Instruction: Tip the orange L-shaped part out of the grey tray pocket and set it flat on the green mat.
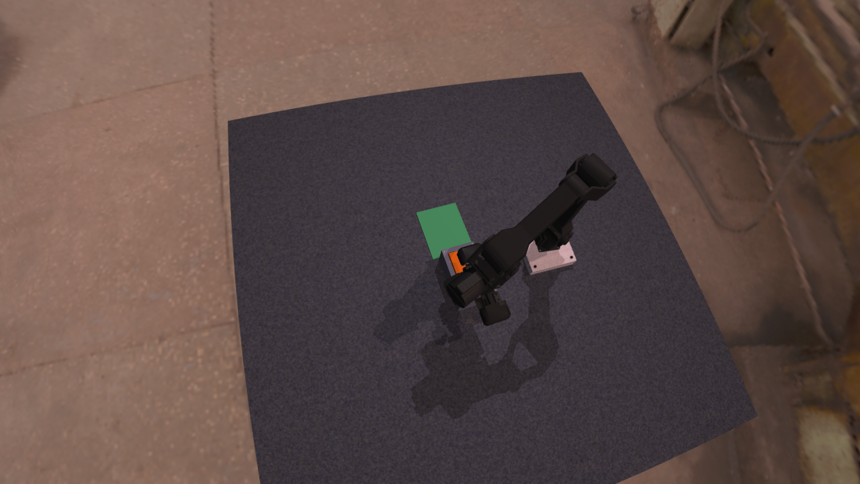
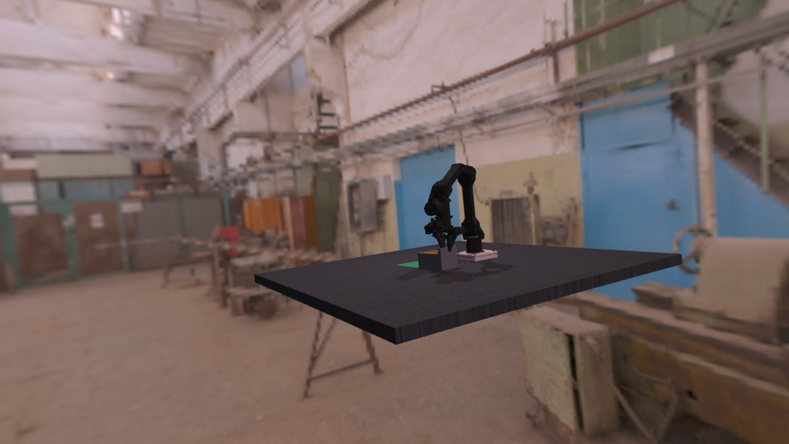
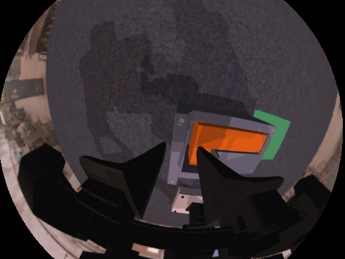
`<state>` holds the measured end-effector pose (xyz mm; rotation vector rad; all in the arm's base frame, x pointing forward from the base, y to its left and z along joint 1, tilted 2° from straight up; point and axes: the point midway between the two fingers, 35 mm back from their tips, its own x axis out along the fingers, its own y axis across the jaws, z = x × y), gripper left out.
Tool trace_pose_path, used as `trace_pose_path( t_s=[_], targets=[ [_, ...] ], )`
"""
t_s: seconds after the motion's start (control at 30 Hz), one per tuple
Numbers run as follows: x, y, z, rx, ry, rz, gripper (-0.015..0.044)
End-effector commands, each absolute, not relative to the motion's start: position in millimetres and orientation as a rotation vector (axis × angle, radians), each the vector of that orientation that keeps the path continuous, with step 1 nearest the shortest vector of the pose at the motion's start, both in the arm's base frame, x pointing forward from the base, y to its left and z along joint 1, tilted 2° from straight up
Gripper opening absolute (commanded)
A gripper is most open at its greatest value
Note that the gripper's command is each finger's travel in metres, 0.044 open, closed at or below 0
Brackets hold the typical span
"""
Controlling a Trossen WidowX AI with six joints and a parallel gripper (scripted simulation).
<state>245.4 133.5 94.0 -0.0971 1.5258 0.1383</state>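
The orange L-shaped part [image 1: 455, 261] [image 2: 431, 252] [image 3: 237, 139] lies in the pocket of the grey tray [image 2: 429, 262] [image 3: 174, 152] and looks seated, with no clear tilt. Its long arm points toward the green mat [image 1: 443, 228] [image 2: 407, 264] [image 3: 281, 130]. A dark gap shows at its short-leg end in the wrist view. My gripper [image 2: 447, 248] [image 3: 181, 147] is partly open and empty, pointing down low over the tray's far end from the mat. In the wrist view the right fingertip overlaps the L-shaped end; the left is outside the tray's end wall. Contact cannot be told. The top view hides the fingertips.
The tray has a raised wall at its L-end, between the two fingertips in the wrist view. The mat lies beside the tray's other end. The pale arm base [image 1: 550, 259] [image 2: 478, 255] [image 3: 183, 203] stands near the tray on the dark table [image 1: 312, 240] [image 2: 352, 292].
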Motion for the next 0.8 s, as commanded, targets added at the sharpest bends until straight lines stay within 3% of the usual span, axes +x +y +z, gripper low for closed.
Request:
trace_pose_path(
  t_s=[0.0,0.77],
  targets=[
    [246.5,134.8,91.0,-0.089,1.521,0.139,0.018],
    [247.9,135.9,56.5,-0.089,1.521,0.139,0.018]
  ],
)
